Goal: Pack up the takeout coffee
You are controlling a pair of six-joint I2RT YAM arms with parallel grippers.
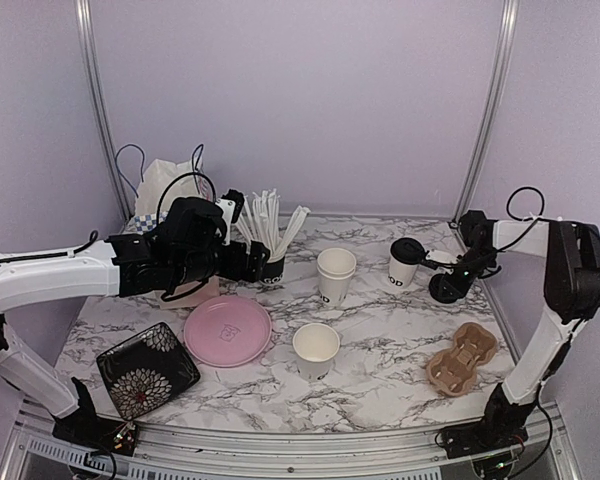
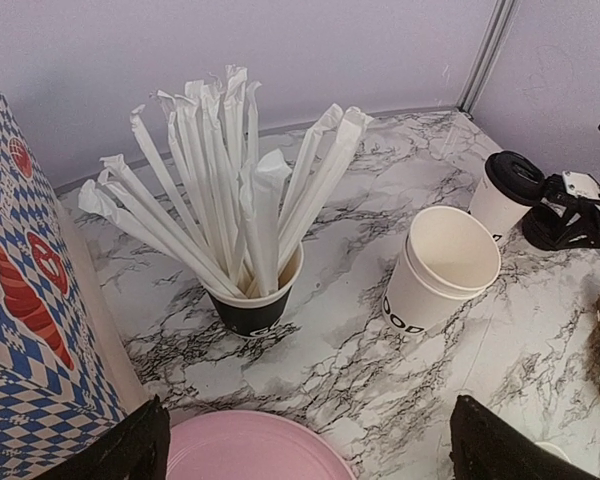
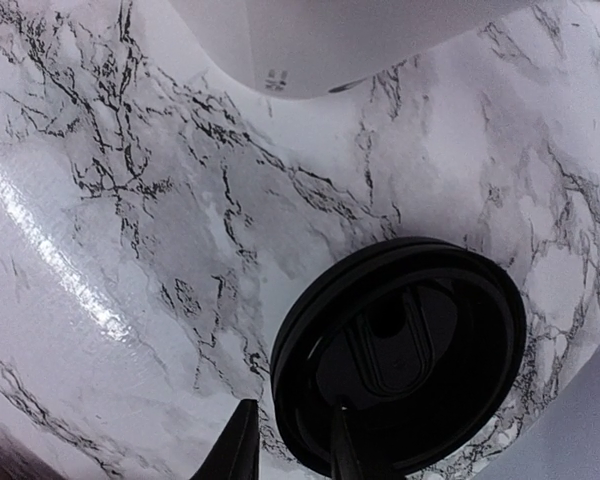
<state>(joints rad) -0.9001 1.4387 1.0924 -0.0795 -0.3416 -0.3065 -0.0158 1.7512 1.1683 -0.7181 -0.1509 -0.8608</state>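
At the far right rear of the table [image 1: 380, 330], near the stacked open cups [image 1: 335, 273], go for the loose black lid, lying there beside the lidded cup [image 1: 404, 266]. Close the right gripper [image 3: 292, 438] slowly and squarely. Looks narrow, one fingertip outside the lid's rim and the other over its top; cannot tell whether biting yet. Probably risky to pinch the rim alone: could tip the lid. Better to squeeze softly, lift straight up, and keep level on the way to an open cup, over to the left. Reaches in from the right edge, forearm folded back along the rear, wrist dipping toward the lid. On the left, stretches across from the side and hovers with the left gripper [image 2: 308, 438] spread wide over the pink plate [image 1: 228, 330], facing the cup of wrapped straws [image 2: 252, 300], holding nothing.
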